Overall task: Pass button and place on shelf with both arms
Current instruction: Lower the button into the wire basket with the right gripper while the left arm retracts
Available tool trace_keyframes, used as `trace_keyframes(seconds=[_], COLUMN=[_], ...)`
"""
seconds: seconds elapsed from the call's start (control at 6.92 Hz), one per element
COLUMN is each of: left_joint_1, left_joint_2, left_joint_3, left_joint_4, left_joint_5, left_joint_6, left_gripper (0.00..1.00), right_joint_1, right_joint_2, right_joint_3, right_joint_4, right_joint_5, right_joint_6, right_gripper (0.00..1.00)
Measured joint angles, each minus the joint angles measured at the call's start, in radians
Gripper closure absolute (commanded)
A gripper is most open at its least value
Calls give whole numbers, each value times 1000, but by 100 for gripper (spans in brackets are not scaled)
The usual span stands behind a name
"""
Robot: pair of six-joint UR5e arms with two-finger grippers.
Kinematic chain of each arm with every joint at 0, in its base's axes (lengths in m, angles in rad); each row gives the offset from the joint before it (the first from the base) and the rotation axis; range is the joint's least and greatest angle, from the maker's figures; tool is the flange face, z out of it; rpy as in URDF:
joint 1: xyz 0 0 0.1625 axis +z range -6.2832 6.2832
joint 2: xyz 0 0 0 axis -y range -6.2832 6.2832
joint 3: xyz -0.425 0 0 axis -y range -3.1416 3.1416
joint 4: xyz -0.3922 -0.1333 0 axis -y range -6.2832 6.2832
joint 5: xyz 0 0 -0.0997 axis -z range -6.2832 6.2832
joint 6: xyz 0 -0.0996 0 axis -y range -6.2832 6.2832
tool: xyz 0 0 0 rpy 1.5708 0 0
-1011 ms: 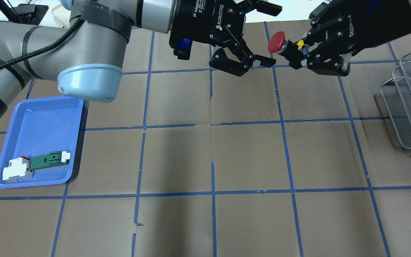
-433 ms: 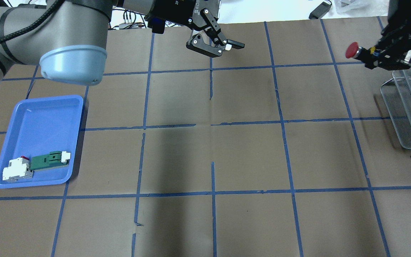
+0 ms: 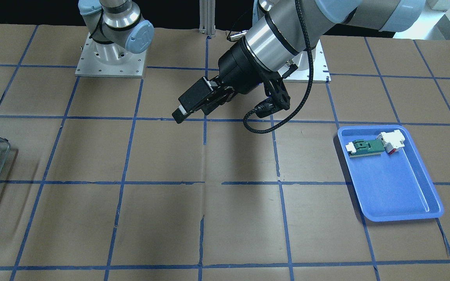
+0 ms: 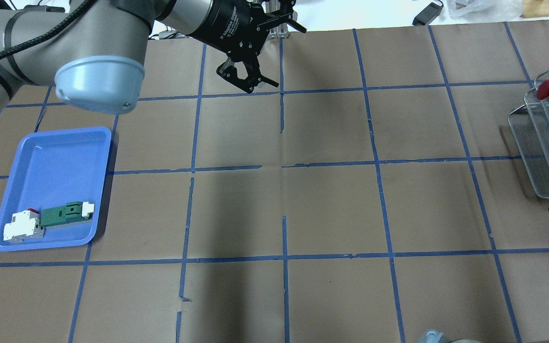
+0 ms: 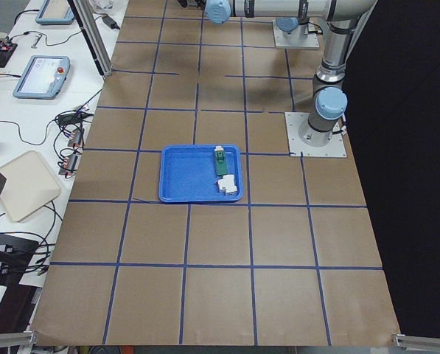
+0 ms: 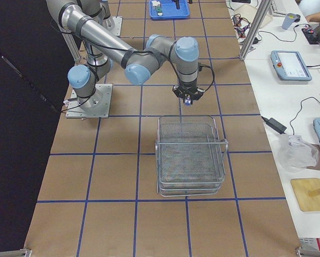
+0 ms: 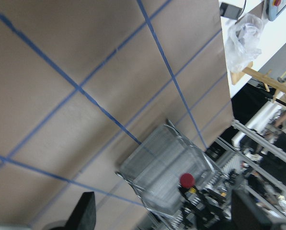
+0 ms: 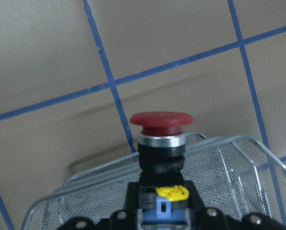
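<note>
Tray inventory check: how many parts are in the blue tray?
2. The green-and-white flat part and the white-and-red block lie side by side at the robot-side end of the blue tray. The tray is fully in view, so nothing seems hidden.

The wire-mesh shelf (image 4: 543, 157) is cut off by the view's edge, its tiers stepped one over another on the brown desk (image 4: 331, 205), which is gridded with blue tape. The button (image 4: 547, 88) hangs over the shelf's far corner. Its red cap points away from the shelf, the yellow bit sits behind the cap, and the body runs out of view. Well apart from the shelf, several grid squares away, the left hand (image 4: 288, 57) hovers with fingers spread wide and nothing between them. It is carried by the silver-grey left arm (image 4: 41, 43), which has a light-blue joint cap (image 4: 98, 82). Farthest from the shelf lies the blue tray (image 4: 45, 162), holding a green-and-white part (image 4: 65, 215) just beside a white-and-red block (image 4: 21, 226).
</note>
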Motion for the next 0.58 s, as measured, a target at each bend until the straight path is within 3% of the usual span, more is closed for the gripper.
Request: trace_keyframes(seconds=[0.14,0.29,0.43,0.58], left_joint_1=[6,16,27,35], left_joint_2=[7,20,33,46], left_joint_3=[13,19,21,19], left_joint_4=[-90,-165,-225,-272], left_joint_5=[123,247,357,446], left_joint_6=[183,350,501,622], left_gripper=[0,0,0,0], right_joint_1=[-25,-45,-66,-81], right_joint_2=[36,68,88,103], right_joint_3=[-2,-2,-2,-3], right_joint_4=[-39,-77,-95,-103], right_joint_5=[-32,-57,-65,-64], right_joint_6=[-52,-89,-115,-130], right_gripper=[100,89,74,43])
